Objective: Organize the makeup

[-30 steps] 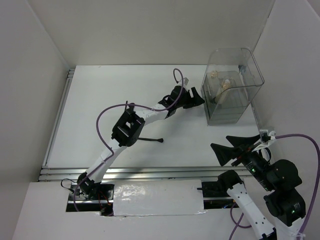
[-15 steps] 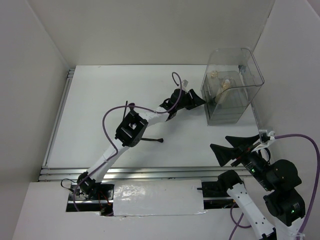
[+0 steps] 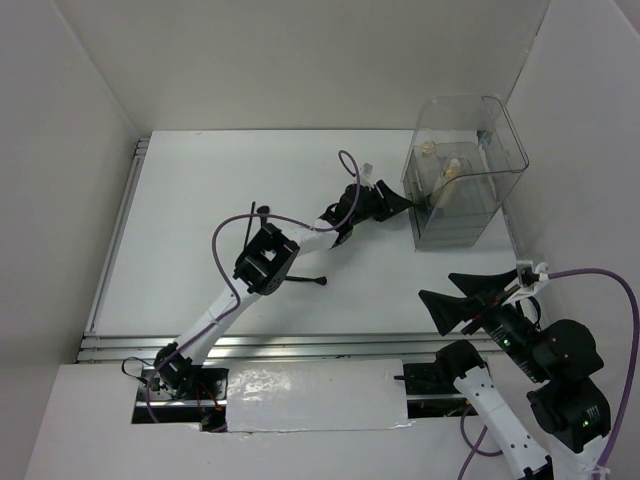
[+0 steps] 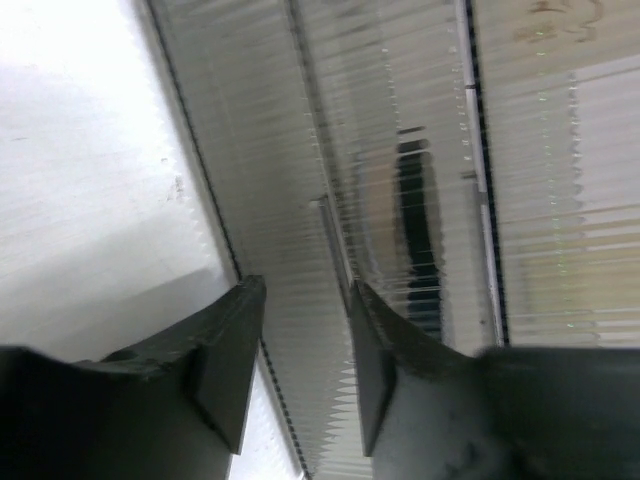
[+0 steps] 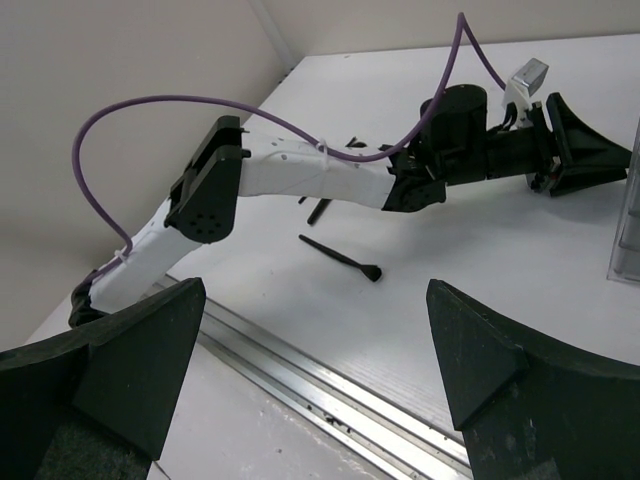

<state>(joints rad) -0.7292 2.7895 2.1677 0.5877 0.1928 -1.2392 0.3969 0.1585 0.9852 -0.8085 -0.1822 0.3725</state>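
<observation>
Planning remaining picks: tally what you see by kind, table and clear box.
Thin black brushes or pencils on the table: 3, one partly behind the left arm
Beige tubes in the clear box: 2
Dark round compact in the box: 1
Total: 6

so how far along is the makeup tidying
Done: beige tubes and a dark round compact sit inside the tall clear plastic box. In hand: nothing visibly held; the left hand is at the box's wall, the right hand open and empty. Left: a thin black brush and other black sticks on the white table.
</observation>
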